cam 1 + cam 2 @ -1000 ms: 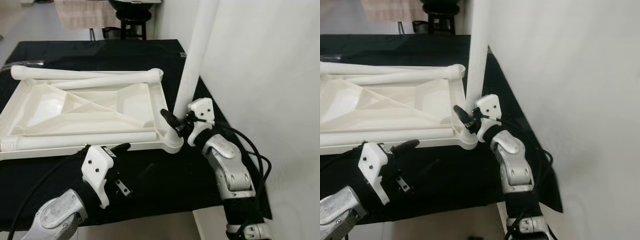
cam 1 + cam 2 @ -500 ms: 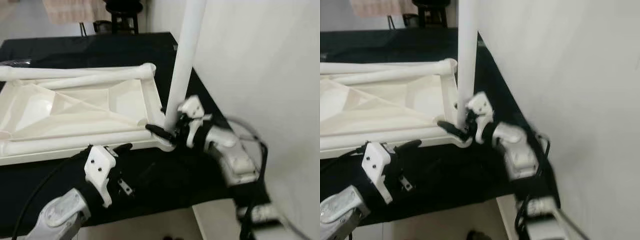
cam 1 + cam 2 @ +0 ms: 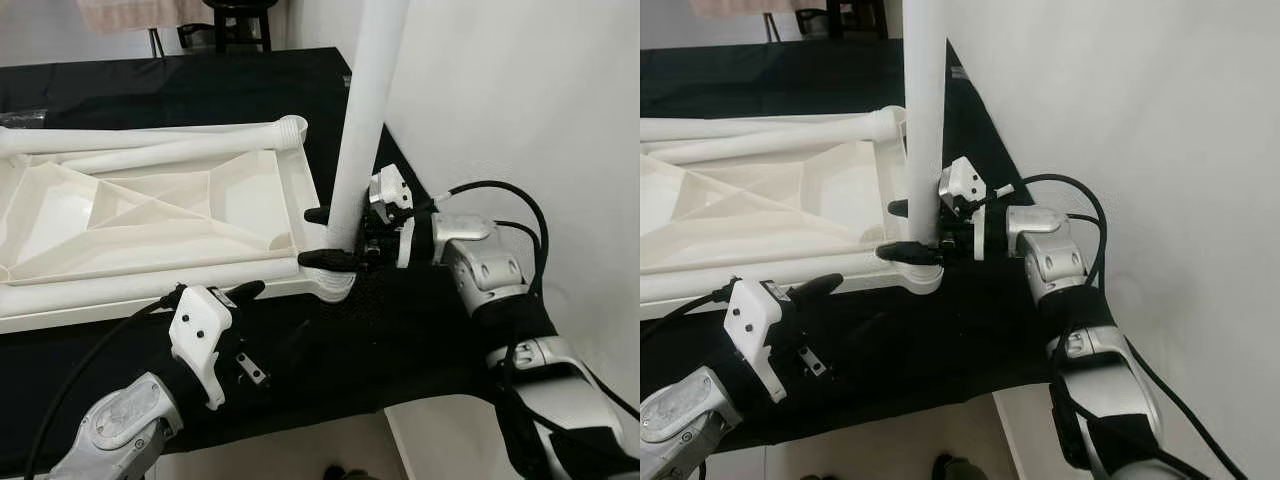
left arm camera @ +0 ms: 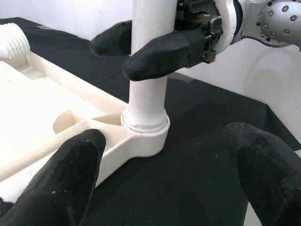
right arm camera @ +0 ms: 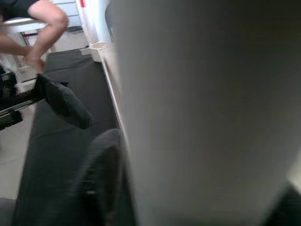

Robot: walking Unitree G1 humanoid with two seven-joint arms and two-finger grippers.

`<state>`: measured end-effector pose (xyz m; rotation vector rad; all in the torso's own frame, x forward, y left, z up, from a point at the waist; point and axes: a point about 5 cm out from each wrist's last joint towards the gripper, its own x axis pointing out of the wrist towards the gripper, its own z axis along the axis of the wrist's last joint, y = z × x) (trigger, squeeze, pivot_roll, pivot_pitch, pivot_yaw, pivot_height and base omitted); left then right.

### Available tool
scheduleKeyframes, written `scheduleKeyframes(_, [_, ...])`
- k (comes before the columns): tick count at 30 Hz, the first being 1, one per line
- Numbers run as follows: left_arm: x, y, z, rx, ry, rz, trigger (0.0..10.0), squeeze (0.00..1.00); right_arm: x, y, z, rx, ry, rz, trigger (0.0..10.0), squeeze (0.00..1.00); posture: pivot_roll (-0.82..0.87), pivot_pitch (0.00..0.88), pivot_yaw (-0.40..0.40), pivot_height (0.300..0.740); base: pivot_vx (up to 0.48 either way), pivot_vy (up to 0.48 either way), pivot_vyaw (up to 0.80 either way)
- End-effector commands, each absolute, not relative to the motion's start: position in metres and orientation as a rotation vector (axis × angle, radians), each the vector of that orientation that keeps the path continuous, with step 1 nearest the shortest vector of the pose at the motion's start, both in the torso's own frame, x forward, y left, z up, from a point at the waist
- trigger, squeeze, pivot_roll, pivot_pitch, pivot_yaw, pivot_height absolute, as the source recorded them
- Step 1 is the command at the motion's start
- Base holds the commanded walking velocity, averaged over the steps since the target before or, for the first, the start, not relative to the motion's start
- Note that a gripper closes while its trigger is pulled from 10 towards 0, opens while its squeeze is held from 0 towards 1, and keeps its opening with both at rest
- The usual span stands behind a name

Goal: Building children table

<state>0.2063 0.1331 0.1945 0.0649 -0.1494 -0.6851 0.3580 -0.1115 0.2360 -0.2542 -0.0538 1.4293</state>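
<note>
Since a second ago the right gripper (image 3: 328, 238) has been swung level and is open around the upright leg (image 3: 362, 120), just above the tabletop's (image 3: 150, 215) corner socket. In the left wrist view, the left gripper (image 4: 164, 155) is held wide open, empty, near that socket (image 4: 146, 136). The leg is judged seated; twisting tight comes next.

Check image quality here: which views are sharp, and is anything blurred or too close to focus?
Both eye views are sharp and evenly lit. Left wrist view: the upright leg and right gripper are crisp, while the near fingers look soft. Right wrist view: the leg sits too close and is a blurred pale mass.
</note>
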Motion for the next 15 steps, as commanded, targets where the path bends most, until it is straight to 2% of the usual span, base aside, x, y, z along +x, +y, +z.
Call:
scheduleKeyframes(1, [0.204, 0.132, 0.192, 0.059, -0.134, -0.693, 10.0, 0.00, 0.357, -0.106, 0.236, -0.268, -0.041, 1.504, 0.0, 0.00, 0.12, 0.205, -0.098, 0.740, 0.000, 0.000, 0.00])
scheduleKeyframes(10, [0.203, 0.132, 0.192, 0.059, -0.130, -0.696, 10.0, 0.00, 0.360, -0.112, 0.228, -0.272, -0.013, 1.526, 0.0, 0.00, 0.12, 0.202, -0.102, 0.740, 0.000, 0.000, 0.00])
scheduleKeyframes(14, [0.202, 0.132, 0.191, 0.059, -0.128, -0.698, 10.0, 0.00, 0.362, -0.117, 0.222, -0.275, -0.015, 1.448, 0.0, 0.00, 0.13, 0.200, -0.105, 0.740, 0.000, 0.000, 0.00])
scheduleKeyframes(15, [0.202, 0.132, 0.191, 0.059, -0.127, -0.697, 10.0, 0.00, 0.364, -0.121, 0.213, -0.275, 0.004, 1.347, 0.0, 0.00, 0.12, 0.198, -0.108, 0.740, 0.000, 0.000, 0.00])
